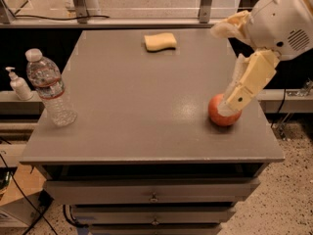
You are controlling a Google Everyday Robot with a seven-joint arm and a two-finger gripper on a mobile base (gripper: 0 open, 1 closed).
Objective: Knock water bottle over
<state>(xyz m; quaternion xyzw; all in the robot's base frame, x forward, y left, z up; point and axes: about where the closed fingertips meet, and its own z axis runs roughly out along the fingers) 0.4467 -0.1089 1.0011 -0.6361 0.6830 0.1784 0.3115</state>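
Note:
The water bottle (51, 89) stands upright near the table's left front corner; it is clear and ribbed, with a white cap and a thin red label band. My gripper (221, 68) is at the right side of the table, far from the bottle. Its cream fingers are spread open and hold nothing. The lower finger (247, 82) hangs in front of a red apple (221, 116) and hides the apple's top. The upper finger (229, 25) points left above the table's right edge.
A grey table (142, 111) with drawers below carries a yellow sponge (160, 41) at the back centre. A small white pump dispenser (18, 83) stands on a shelf left of the table, behind the bottle. A railing runs along the back.

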